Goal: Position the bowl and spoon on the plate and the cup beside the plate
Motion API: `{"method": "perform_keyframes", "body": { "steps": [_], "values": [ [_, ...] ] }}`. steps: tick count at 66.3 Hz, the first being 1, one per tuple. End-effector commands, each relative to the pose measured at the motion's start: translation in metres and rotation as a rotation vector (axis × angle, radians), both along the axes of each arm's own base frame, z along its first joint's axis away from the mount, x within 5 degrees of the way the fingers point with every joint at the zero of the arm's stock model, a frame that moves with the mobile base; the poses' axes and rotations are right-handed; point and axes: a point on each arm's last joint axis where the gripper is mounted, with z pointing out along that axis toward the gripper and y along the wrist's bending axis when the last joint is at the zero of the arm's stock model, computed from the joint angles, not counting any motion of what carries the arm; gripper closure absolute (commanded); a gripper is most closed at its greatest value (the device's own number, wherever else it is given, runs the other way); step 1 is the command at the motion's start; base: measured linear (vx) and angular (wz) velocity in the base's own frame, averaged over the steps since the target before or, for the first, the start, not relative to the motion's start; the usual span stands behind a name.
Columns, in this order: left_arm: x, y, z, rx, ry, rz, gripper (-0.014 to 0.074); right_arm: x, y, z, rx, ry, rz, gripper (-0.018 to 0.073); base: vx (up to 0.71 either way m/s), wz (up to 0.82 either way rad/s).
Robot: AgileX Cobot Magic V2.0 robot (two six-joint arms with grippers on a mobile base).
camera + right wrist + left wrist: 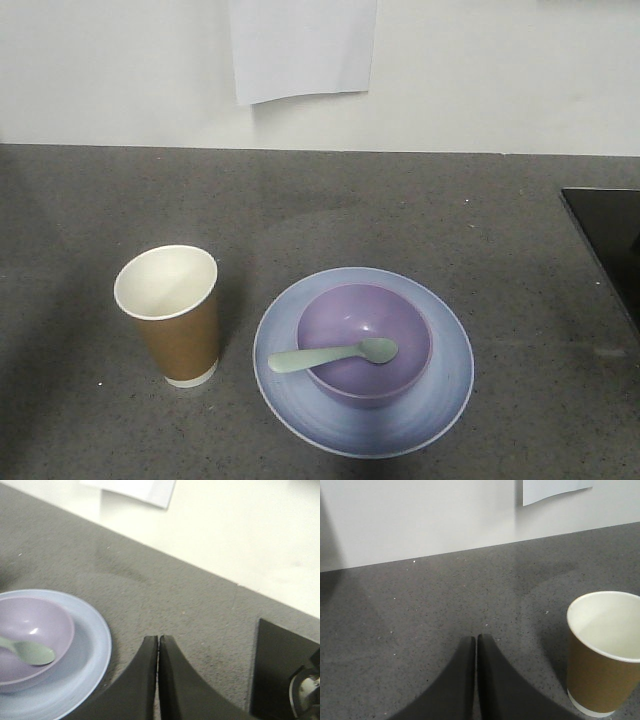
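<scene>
A round, shallow plate [440,400] of pale blue-lavender plastic lies on a dark grey speckled counter [330,210] with a matte, stone-like grain. Its rim rises only slightly, and faint concentric rings show across its smooth face. Set on the plate, a little back of centre, is the bowl [400,325], a plain matte lavender-purple round with smooth curved walls, clearly narrower than the plate. The spoon [330,355] is pale mint-green plastic; its oval scoop rests inside the bowl while the short straight handle leans over the near-left rim and juts out above the plate.

Just beside the plate, on its left and not touching it, stands the cup [170,315], upright: a tall tapered paper cup with a brown kraft wall, white inside, a rolled white rim and a white base band.

The left gripper [476,645] hangs over bare counter to the left of the cup (its two dark, curved fingers meet at the tips with only a hairline seam between them), and it has hold of nothing. The right gripper [158,642] is pressed together the same way, empty, over the counter to the right of the plate. A glossy black panel [610,235] sits at the counter's right side, and a white paper sheet [300,45] hangs on the pale wall behind.
</scene>
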Motion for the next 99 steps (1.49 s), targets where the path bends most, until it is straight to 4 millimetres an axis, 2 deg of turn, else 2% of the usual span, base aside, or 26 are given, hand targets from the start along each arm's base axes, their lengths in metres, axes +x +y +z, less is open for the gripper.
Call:
{"method": "perform_keyframes", "body": {
  "steps": [1,60,67,76,83,89,99],
  "values": [
    [-0.001,-0.001,0.012,-0.037,-0.117,-0.013,0.0603,0.002,-0.002,0.016,0.011,-0.115,-0.020,0.0564,0.00,0.00],
    [-0.001,-0.001,0.011,-0.030,-0.106,-0.010,0.0603,0.002,-0.002,0.016,0.011,-0.112,-0.020,0.0564,0.00,0.00],
    [-0.010,0.002,0.008,-0.032,-0.099,-0.002,0.0603,0.002,-0.002,0.016,0.010,-0.111,-0.020,0.0564,0.00,0.00],
    [-0.028,0.005,-0.020,-0.074,-0.128,-0.008,0.0603,0.002,-0.002,0.016,0.010,-0.111,-0.020,0.0564,0.00,0.00],
    [-0.040,0.007,-0.055,-0.139,-0.180,0.004,0.0603,0.002,-0.002,0.016,0.010,-0.111,-0.020,0.0564,0.00,0.00],
    [-0.046,0.008,-0.086,-0.185,-0.231,0.018,0.0603,0.002,-0.002,0.016,0.010,-0.111,-0.020,0.0564,0.00,0.00],
    [-0.051,0.010,-0.117,-0.221,-0.317,0.040,0.0603,0.002,-0.002,0.016,0.010,-0.111,-0.020,0.0564,0.00,0.00]
  ]
}}
